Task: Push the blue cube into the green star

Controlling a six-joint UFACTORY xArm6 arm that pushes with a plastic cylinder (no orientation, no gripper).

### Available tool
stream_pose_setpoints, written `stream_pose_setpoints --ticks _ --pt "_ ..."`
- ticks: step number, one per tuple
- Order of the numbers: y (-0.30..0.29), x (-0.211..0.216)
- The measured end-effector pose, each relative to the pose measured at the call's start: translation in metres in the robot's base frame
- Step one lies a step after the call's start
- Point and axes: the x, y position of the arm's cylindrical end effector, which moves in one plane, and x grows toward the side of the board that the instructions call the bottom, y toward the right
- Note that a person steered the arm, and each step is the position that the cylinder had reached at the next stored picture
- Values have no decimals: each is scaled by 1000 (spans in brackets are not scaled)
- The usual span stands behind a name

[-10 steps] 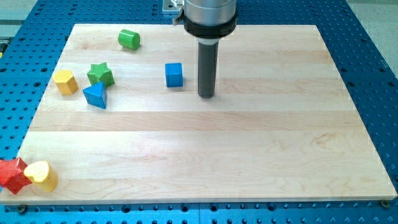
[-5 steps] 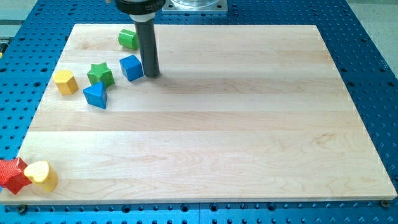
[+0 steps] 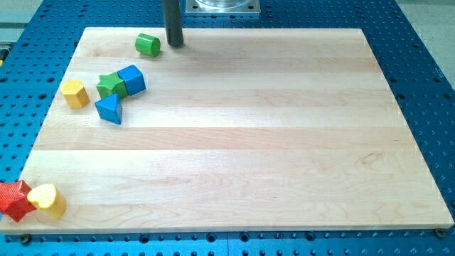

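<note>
The blue cube (image 3: pixel 132 80) rests against the right side of the green star (image 3: pixel 111 85) at the board's upper left. My tip (image 3: pixel 174 44) is near the top edge of the board, up and to the right of the cube, apart from it. The tip stands just right of the green cylinder (image 3: pixel 148 45) and does not touch it.
A blue triangle (image 3: pixel 109 109) lies just below the green star. A yellow block (image 3: pixel 74 93) sits to the star's left. A red star (image 3: pixel 14 200) and a yellow heart (image 3: pixel 48 200) sit at the bottom left corner of the wooden board (image 3: pixel 284 142).
The blue cube slid left and now touches the green star. My tip moved left behind it, then pulled back up to the board's top edge beside the green cylinder.
</note>
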Motion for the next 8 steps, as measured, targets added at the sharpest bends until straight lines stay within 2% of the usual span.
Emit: stream_pose_setpoints --ticks 3,6,8 --pt "-58 1" --pt "-58 47" --pt "-53 47"
